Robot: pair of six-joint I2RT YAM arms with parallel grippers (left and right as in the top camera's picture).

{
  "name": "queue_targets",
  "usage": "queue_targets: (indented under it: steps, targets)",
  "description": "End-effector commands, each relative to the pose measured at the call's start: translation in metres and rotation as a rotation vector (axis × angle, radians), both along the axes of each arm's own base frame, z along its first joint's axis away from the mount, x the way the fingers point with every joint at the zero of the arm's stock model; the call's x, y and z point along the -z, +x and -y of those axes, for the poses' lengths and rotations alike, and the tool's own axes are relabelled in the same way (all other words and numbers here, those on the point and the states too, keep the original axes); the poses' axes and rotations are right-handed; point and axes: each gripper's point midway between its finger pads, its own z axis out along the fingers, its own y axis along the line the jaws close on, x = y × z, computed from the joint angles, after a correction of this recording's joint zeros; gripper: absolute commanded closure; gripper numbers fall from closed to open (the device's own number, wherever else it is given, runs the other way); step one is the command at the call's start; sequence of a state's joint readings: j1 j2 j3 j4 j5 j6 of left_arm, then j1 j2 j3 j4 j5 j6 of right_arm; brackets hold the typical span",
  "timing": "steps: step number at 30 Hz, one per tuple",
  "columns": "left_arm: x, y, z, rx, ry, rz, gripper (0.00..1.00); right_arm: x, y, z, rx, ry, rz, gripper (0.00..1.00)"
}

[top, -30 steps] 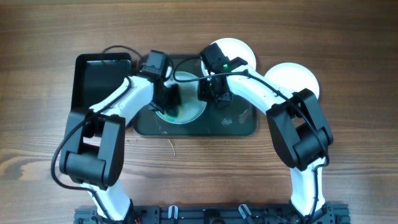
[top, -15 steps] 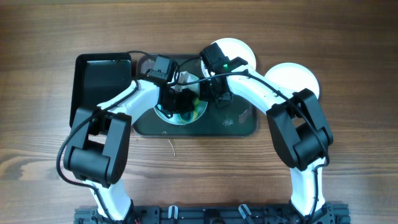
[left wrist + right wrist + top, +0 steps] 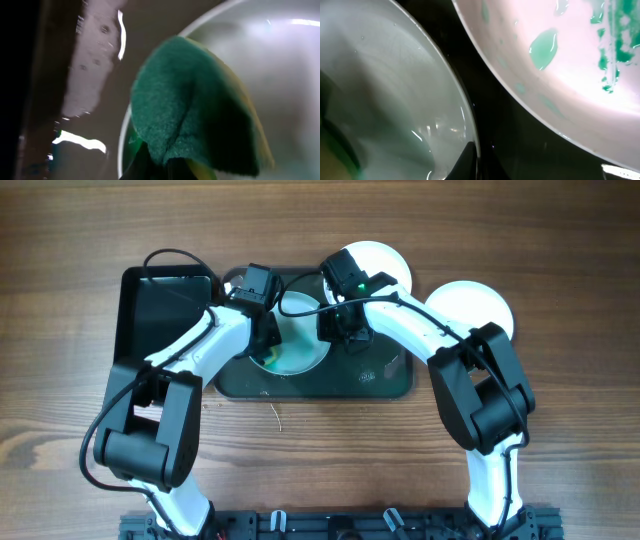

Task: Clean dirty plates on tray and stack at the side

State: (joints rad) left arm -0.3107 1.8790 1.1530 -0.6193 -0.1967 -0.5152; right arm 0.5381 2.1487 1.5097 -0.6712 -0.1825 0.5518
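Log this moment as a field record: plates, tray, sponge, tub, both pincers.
tray: dark, mid-table
pale blue plate: on tray, under sponge
sponge: green, yellow back, over that plate's left rim
left pincer: shut on sponge
right pincer: shut on pale blue plate's right rim
smeared white plate: teal-green marks, at tray's far edge
second white plate: on table, right of tray
tub: black, left of tray
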Motion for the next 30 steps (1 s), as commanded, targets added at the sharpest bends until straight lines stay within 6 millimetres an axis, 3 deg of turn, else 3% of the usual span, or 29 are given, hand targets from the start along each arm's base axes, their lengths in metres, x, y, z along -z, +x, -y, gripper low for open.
queue_targets:
  steps: [1,7,12,15,23,28,30]
  targets:
    - [-0.003,0.008,-0.045,-0.1,0.183,0.066,0.96,0.04,-0.014,0.024,-0.007,-0.12,-0.064,0.96]
    - [-0.015,0.035,-0.038,-0.112,0.146,0.175,0.96,0.04,-0.016,0.022,-0.013,-0.109,-0.073,0.96]
    - [-0.044,0.061,-0.029,-0.118,0.112,0.256,0.96,0.04,-0.017,0.022,-0.013,-0.11,-0.075,0.96]
    - [-0.058,0.068,-0.019,-0.104,0.061,0.265,0.96,0.04,-0.017,0.022,-0.013,-0.11,-0.075,0.96]
    - [-0.076,0.039,-0.004,-0.06,-0.048,0.139,0.96,0.034,-0.025,0.012,-0.079,-0.049,-0.1,0.96]
    - [-0.074,0.02,-0.005,-0.056,-0.095,0.051,0.96,0.013,-0.023,0.013,-0.126,-0.048,-0.059,0.96]
    - [-0.07,0.011,-0.013,-0.073,-0.085,0.008,0.96,-0.009,-0.014,0.02,-0.122,-0.101,0.022,0.96]
